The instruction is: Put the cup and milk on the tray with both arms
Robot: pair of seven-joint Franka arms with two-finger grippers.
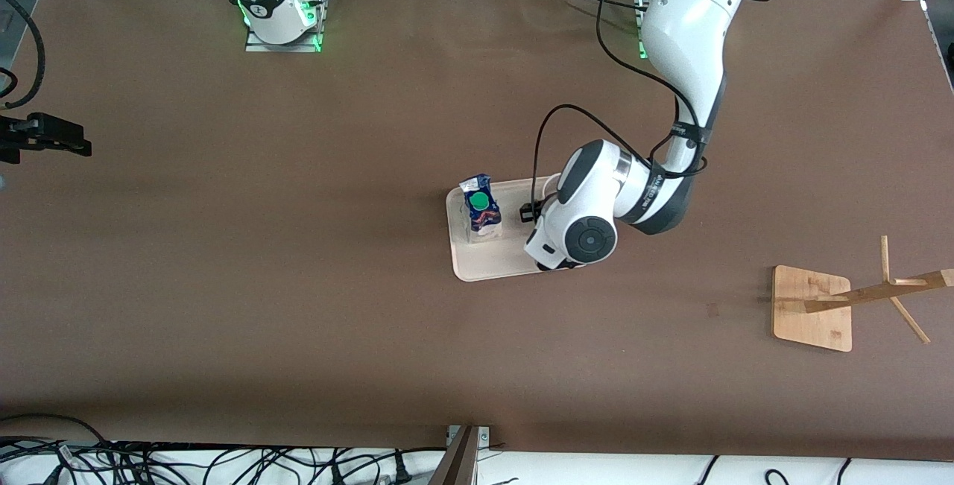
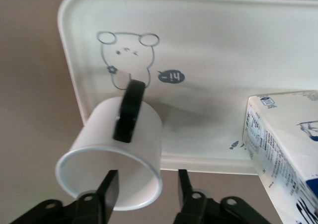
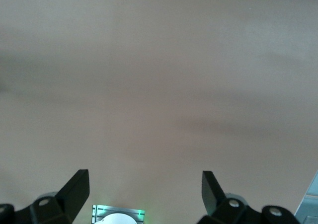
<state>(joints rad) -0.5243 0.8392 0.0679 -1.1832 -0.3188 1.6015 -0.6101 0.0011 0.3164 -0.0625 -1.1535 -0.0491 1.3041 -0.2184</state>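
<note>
The cream tray [image 1: 492,265] [image 2: 223,45] lies mid-table. The blue and white milk [image 1: 483,208] [image 2: 283,149] stands upright on it, green cap up. The white cup [image 2: 99,129] with its black handle [image 2: 129,110] rests on the tray close to the rim; in the front view the left arm's wrist [image 1: 574,232] hides it. My left gripper [image 2: 147,177] is open astride the cup's rim, one finger [image 2: 109,189] inside the mouth, the other finger [image 2: 184,189] outside and apart from the wall. My right gripper [image 3: 145,179] waits open over bare table, holding nothing.
A wooden stand [image 1: 812,306] with slanted pegs sits toward the left arm's end, nearer the front camera than the tray. A black device [image 1: 45,135] juts in at the right arm's end. Cables [image 1: 223,463] run along the table's front edge.
</note>
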